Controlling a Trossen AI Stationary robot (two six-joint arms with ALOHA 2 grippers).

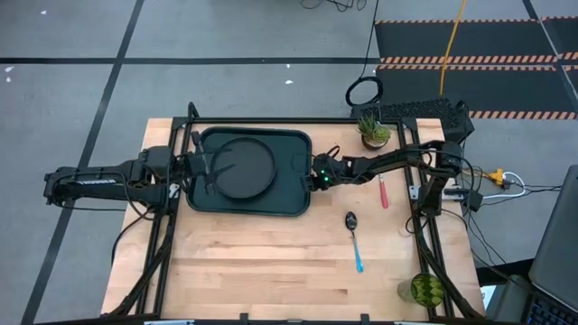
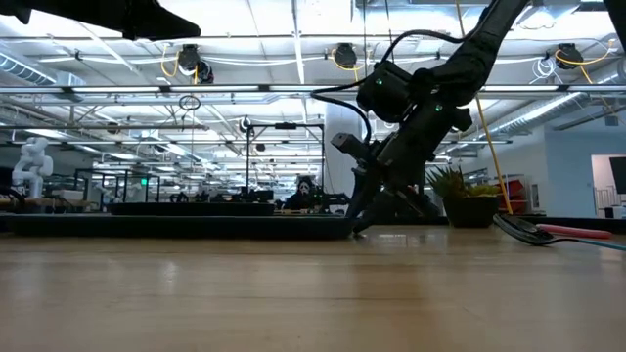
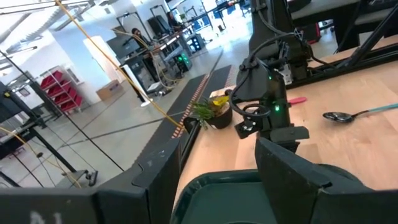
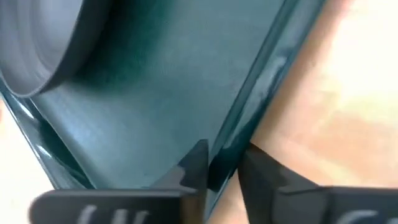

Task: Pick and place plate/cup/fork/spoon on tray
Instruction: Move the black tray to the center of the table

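The dark green tray (image 1: pixel 293 149) lies on the table's far left part, and the dark plate (image 1: pixel 244 169) rests flat in it. My right gripper (image 1: pixel 313 178) is shut on the tray's right lip. My left gripper (image 1: pixel 206 173) is open over the tray's left part, by the plate's left edge; it touches nothing. The red-handled fork (image 1: pixel 384 191) and the blue-handled spoon (image 1: pixel 354 239) lie on the table right of the tray. The green cup (image 1: pixel 426 289) stands at the near right corner. My right gripper pinches the tray's raised right lip (image 4: pixel 249 118), one finger (image 4: pixel 189 168) inside the tray and one (image 4: pixel 267 171) outside it. The fingers come slanting down from the table's right side (image 2: pixel 357 220). The tray lies on the table.
A small potted grassy plant (image 1: pixel 372 131) stands at the far right, behind the fork. The table's near half is bare wood apart from the spoon and cup. Cables run along the table's right edge (image 1: pixel 492 181).
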